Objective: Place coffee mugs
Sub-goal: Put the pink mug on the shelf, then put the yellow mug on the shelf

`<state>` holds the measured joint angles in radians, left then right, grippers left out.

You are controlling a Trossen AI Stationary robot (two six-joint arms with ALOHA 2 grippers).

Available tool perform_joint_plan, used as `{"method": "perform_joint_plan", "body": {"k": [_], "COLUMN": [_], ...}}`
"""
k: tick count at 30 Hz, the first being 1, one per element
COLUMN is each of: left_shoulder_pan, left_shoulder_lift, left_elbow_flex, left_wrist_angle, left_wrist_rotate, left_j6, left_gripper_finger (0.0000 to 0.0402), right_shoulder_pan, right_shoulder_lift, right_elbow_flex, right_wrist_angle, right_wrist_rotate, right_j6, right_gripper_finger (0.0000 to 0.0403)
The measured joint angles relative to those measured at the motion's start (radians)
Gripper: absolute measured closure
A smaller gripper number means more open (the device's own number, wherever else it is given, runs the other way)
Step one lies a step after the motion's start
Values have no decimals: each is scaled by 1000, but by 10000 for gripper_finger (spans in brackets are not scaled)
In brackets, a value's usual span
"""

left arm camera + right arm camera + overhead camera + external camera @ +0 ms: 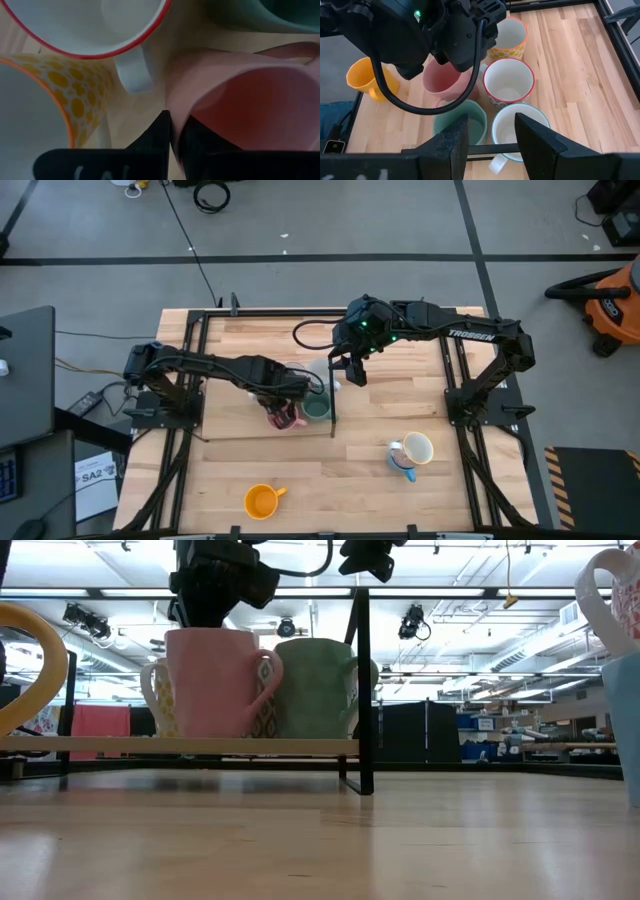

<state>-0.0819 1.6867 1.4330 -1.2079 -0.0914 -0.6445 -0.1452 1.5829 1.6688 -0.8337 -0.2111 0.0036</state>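
A pink mug [215, 680] stands on a low wooden shelf [180, 745] among other mugs: teal-green [460, 125], white with a red rim [508, 82], white with a teal rim [517, 132], and yellow-dotted [507, 37]. My left gripper [172, 122] comes down on the pink mug [260, 100] and is shut on it. My right gripper [492, 132] hangs open above the teal-green and teal-rimmed mugs and touches nothing. An orange mug [262, 500] rests near the table's near edge. A cream mug sits on a blue one [410, 452] at the right. My left gripper holds the pink mug by its rim [175, 107], one finger outside the wall [160, 135] and one inside [200, 142]. The fingers come from above, pointing down. The mug is upright, its base on the wooden shelf.
A black post [365, 690] and black frame rails [195, 370] border the shelf. The mugs on the shelf are packed close together. Bare wood lies between the shelf and the table's near edge [330, 480].
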Motion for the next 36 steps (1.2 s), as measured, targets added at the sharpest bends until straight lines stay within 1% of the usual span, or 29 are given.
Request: {"method": "perform_joint_plan", "body": {"k": [10,17,26,33,36], "left_shoulder_pan": [2,2,2,2,2], "left_shoulder_lift": [1,3,3,3,3], "left_elbow_flex": [0,0,0,0,0], "left_wrist_angle": [-4,-10,-8,-8,-10], "left_wrist_rotate": [-5,-14,-21,-19,-19], "left_j6": [0,1,2,2,-4], "left_gripper_finger": [369,344,322,287,281], "right_shoulder_pan": [0,0,0,0,0], "right_shoulder_lift": [0,0,0,0,0], "right_elbow_flex": [0,0,0,0,0], "right_wrist_angle": [0,0,0,0,0], "right_wrist_rotate": [0,0,0,0,0], "right_j6": [0,0,0,0,0], "right_gripper_finger": [240,240,240,240,240]}}
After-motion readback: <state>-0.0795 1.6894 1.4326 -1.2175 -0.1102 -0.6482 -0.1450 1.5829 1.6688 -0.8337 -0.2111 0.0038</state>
